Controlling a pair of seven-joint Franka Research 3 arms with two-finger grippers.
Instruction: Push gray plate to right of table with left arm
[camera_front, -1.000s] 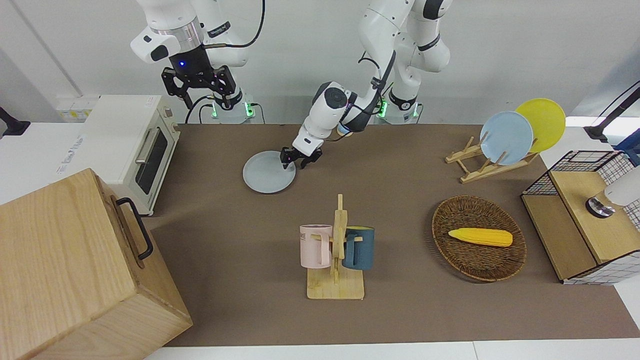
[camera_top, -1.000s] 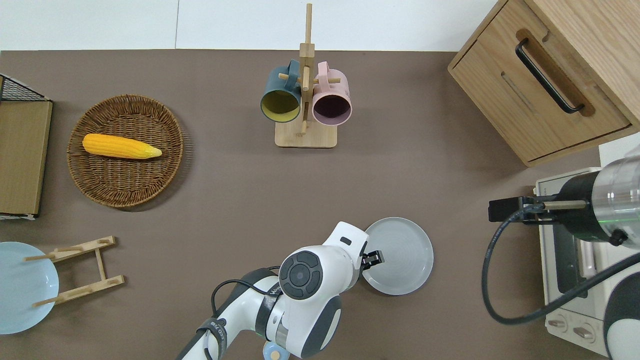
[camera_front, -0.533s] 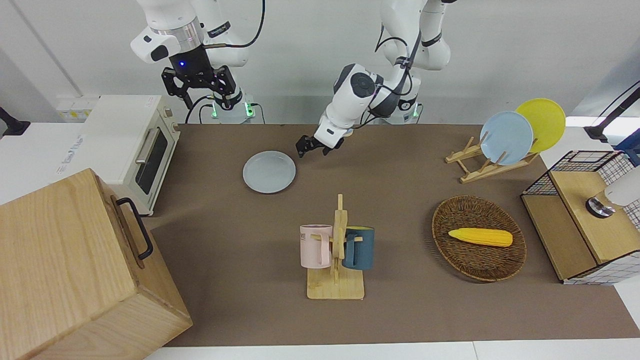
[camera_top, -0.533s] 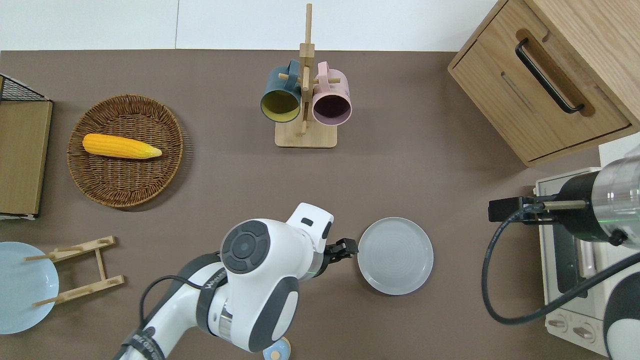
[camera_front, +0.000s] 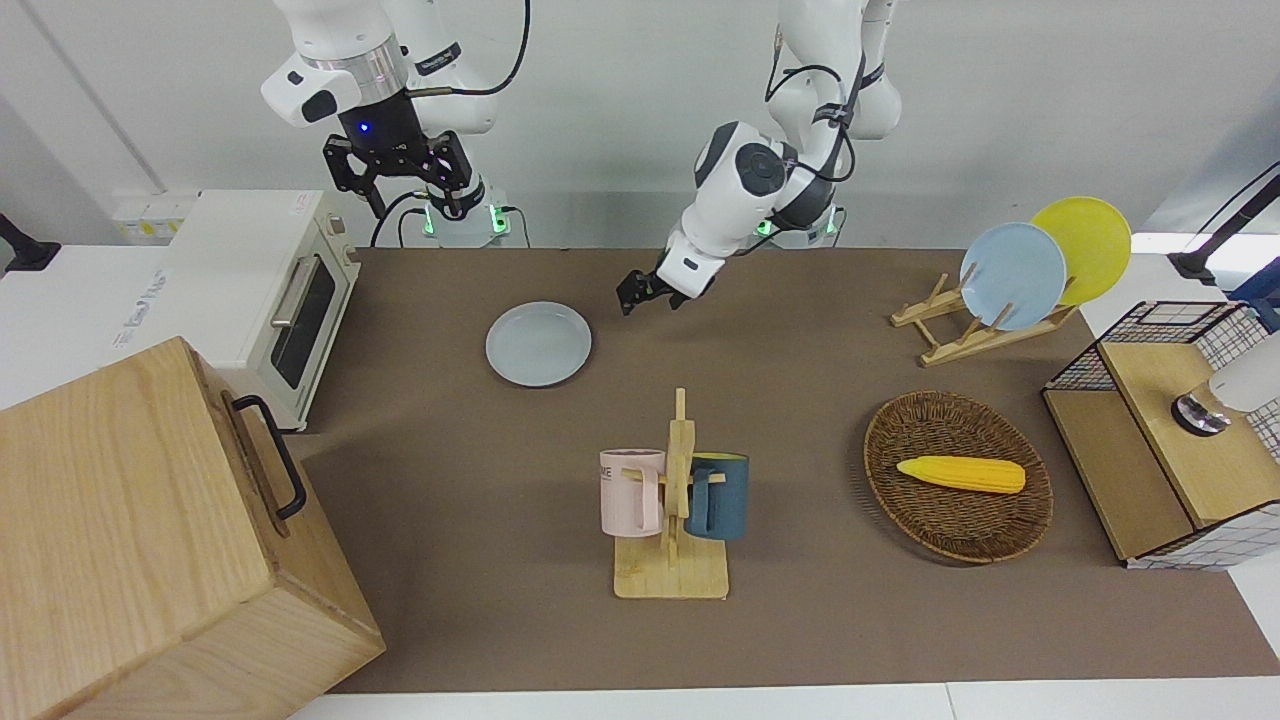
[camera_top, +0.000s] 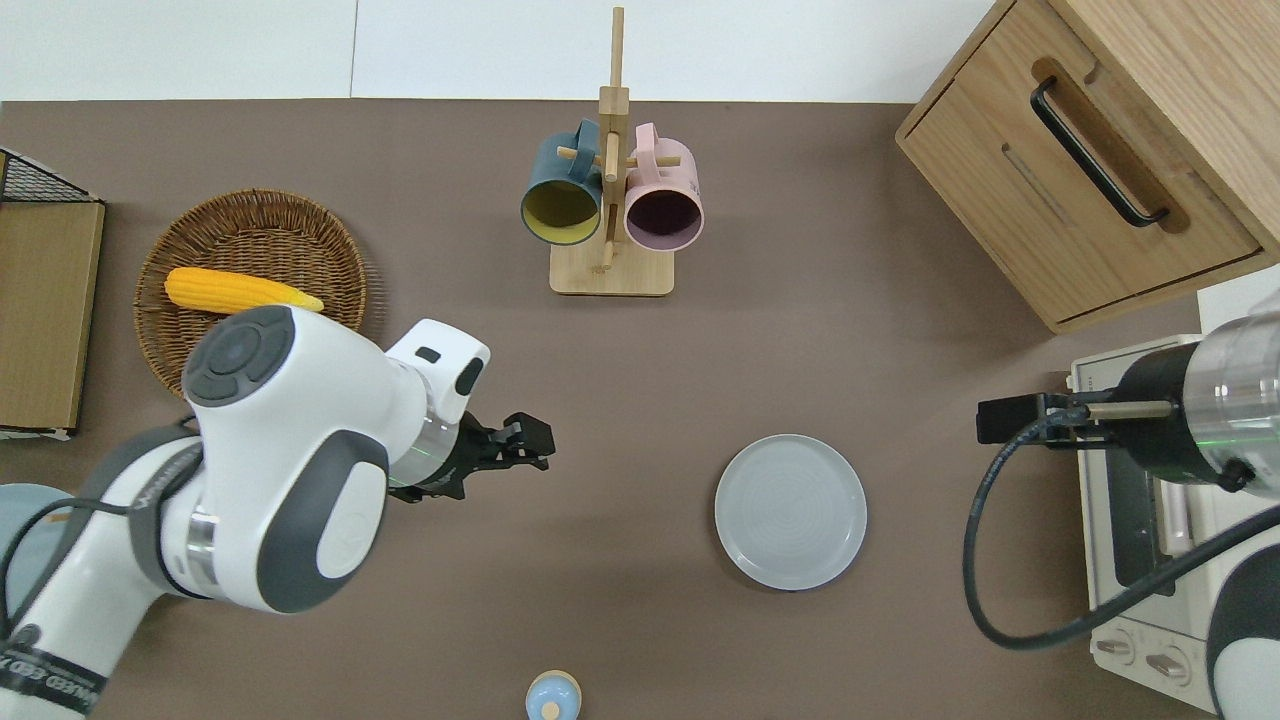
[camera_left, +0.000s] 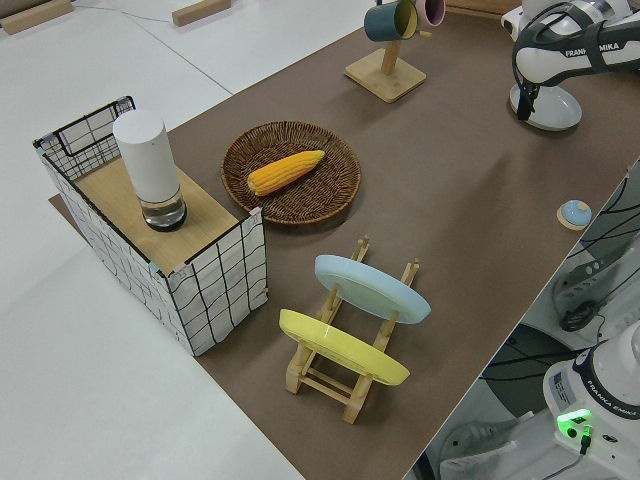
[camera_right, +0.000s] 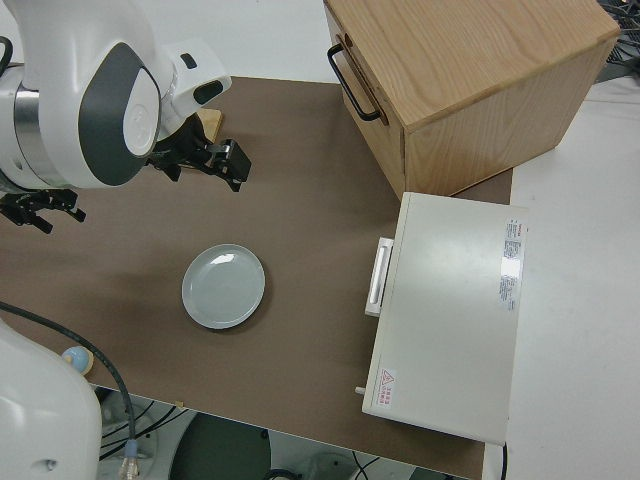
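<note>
The gray plate (camera_top: 790, 511) lies flat on the counter (camera_top: 620, 380) toward the right arm's end, near the toaster oven (camera_front: 262, 300). The left gripper (camera_top: 525, 445) hangs over bare counter, well apart from the plate, fingers wide open and holding nothing. The right arm is parked.

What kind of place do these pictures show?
Probably a robotics lab staged as a kitchen: two robot arms work at a brown table holding a toaster oven, a mug rack and a plate rack.
</note>
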